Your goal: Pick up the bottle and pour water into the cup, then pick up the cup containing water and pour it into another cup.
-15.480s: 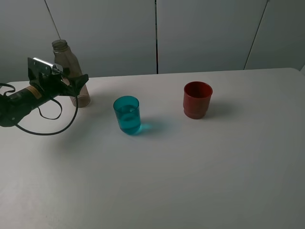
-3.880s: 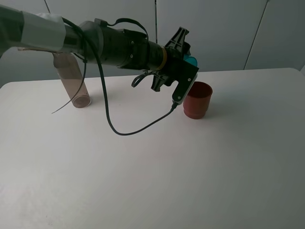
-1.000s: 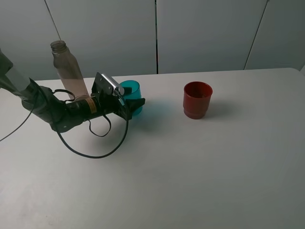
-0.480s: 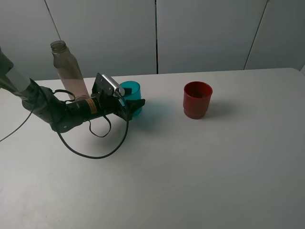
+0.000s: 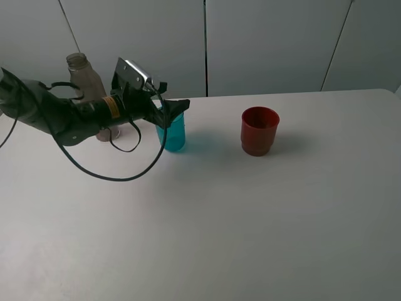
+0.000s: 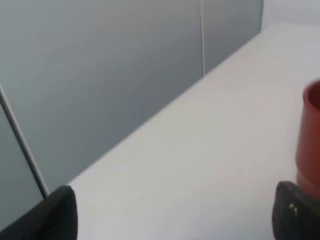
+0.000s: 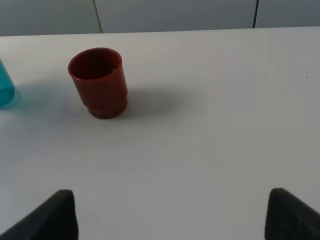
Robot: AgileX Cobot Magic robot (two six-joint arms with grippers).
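Change: left gripper (image 5: 177,108) has let go and lifted, fingers spread, empty | teal tumbler (image 5: 172,133) upright on table (image 5: 250,219), beside bottle (image 5: 84,75) | red cup (image 5: 259,130) well apart | right gripper (image 7: 170,215) fingers apart, idle | pours look complete

Translucent teal cup (image 5: 171,133), tinting its shadow on the bench bluish. Opaque red-brown cup (image 5: 259,130), darker inside, plain, no pattern. Clear greyish bottle (image 5: 83,74), faintly brownish. Plain white bench (image 5: 250,219), matte, unmarked. Pale grey wall panels (image 5: 269,44) split by thin dark seams. Black left arm (image 5: 62,116) with a yellow-orange band, black cable (image 5: 119,175), silvery metal block on top. Black left claw (image 5: 170,108). Black right claw (image 7: 170,215) fingertips (image 7: 56,214), dark against white.
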